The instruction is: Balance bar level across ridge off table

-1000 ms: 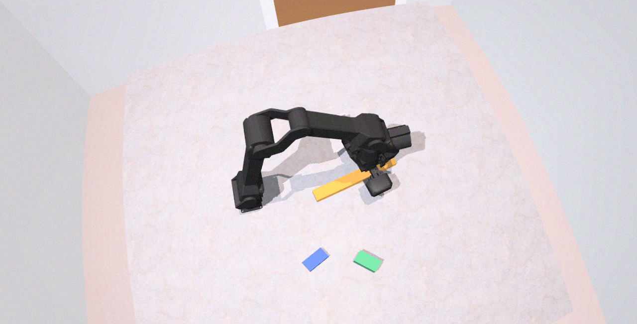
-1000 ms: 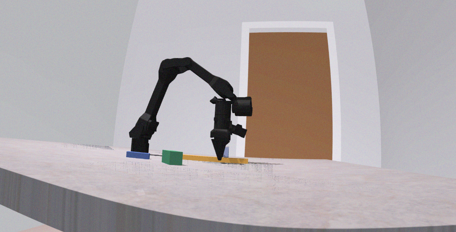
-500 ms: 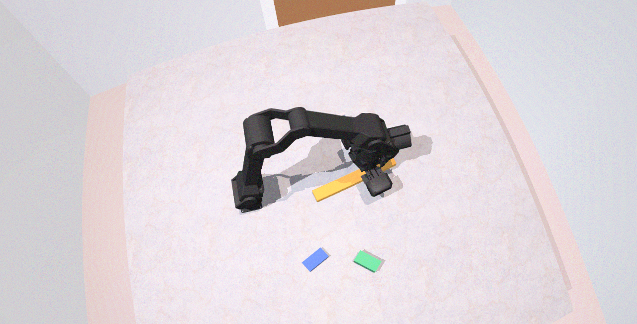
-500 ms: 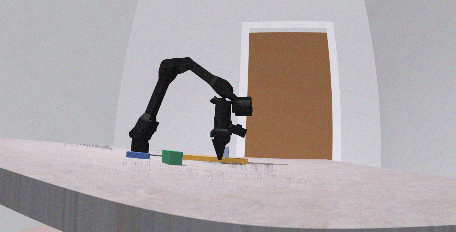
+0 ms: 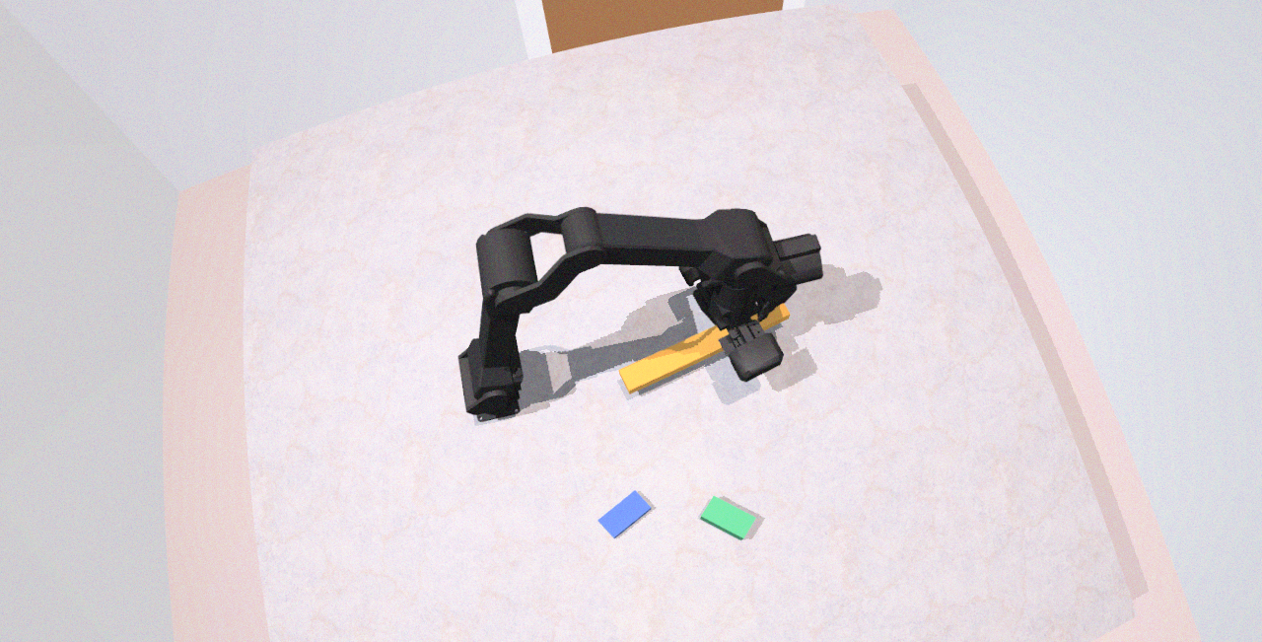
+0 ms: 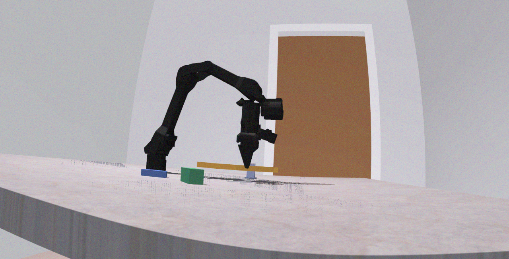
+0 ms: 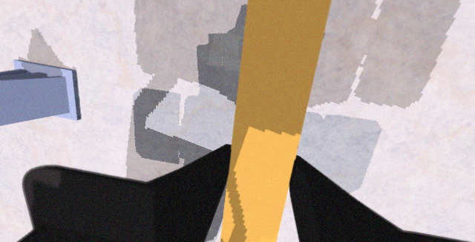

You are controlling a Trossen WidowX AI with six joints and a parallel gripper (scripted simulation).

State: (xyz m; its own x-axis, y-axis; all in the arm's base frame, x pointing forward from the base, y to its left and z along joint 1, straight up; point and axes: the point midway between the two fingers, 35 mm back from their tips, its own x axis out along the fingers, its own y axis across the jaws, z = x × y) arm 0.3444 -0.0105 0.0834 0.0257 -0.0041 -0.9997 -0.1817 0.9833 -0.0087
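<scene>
The long yellow bar hangs a little above the table, roughly level. My gripper points down and is shut on the bar, with one finger on each long side. In the top view the arm covers part of the bar and the fingertips. The blue-grey ridge stands on the table behind the gripper in the exterior view and at the left edge of the wrist view, off to the bar's side. The arm hides it in the top view.
A blue block and a green block lie on the table, both well away from the bar on the near side in the top view.
</scene>
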